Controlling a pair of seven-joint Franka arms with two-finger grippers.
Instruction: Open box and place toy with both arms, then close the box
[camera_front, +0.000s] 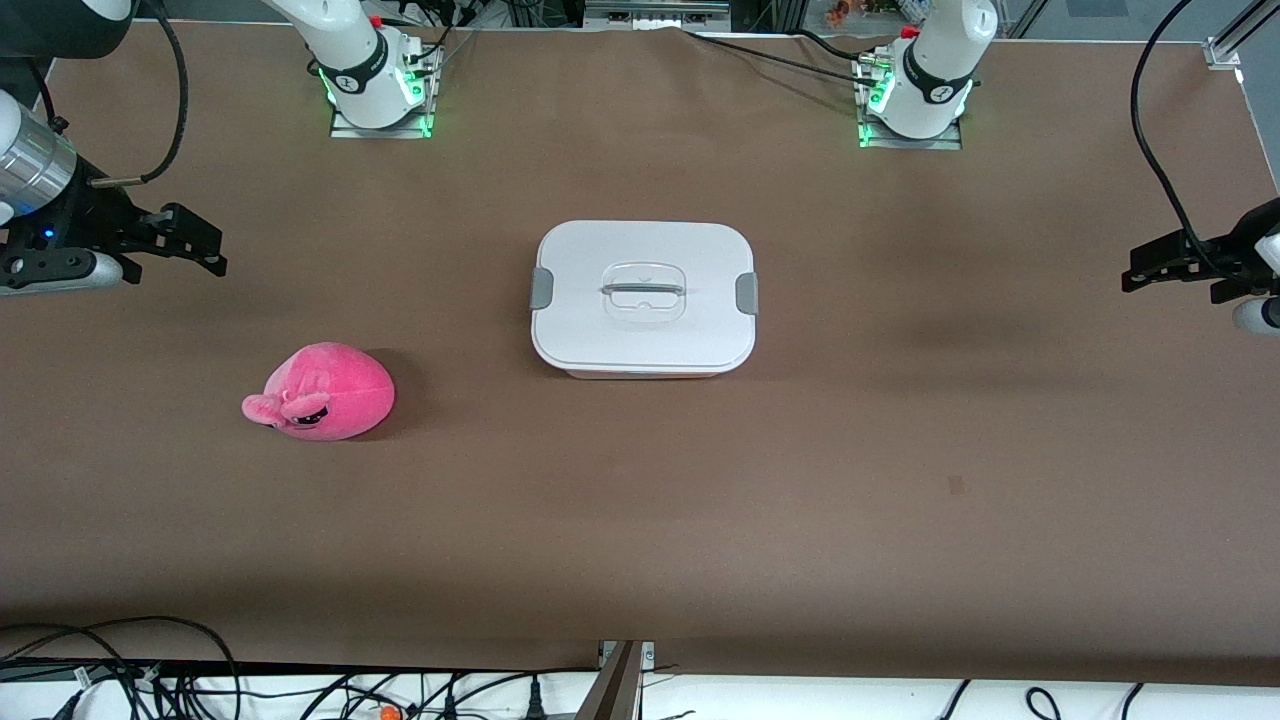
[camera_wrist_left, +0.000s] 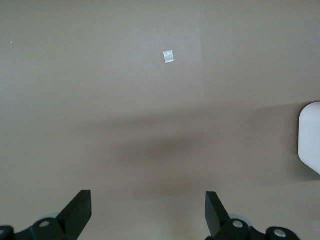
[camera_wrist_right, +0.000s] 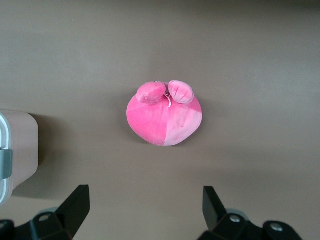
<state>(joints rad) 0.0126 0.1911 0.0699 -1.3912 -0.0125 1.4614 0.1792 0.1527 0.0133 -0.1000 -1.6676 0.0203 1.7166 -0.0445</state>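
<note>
My left fingers (camera_wrist_left: 147, 212) stand wide apart, black and wedge-tipped, hanging over bare tabletop (camera_front: 900, 420) at the left arm's end and holding nothing. My right fingers (camera_wrist_right: 145, 210) are spread just as wide over the right arm's end, also holding nothing. Both arms wait off to the sides.

Beneath the right fingers lies the toy (camera_front: 322, 391), a bright pink plush blob, soft and rounded, with two small nubs and a dark little face. Its nubs point toward the right arm's end, and its long axis runs along the tabletop's length.

The box (camera_front: 643, 298) sits in the middle, farther from the front camera than the toy and well apart from it. It is a rounded rectangle with a smooth white lid, grey clips at both short ends and a clear recessed handle; the lid is on. Its long axis also runs along the tabletop's length.

The tabletop is matte brown, with a small pale scrap (camera_wrist_left: 169, 56) lying on it.
</note>
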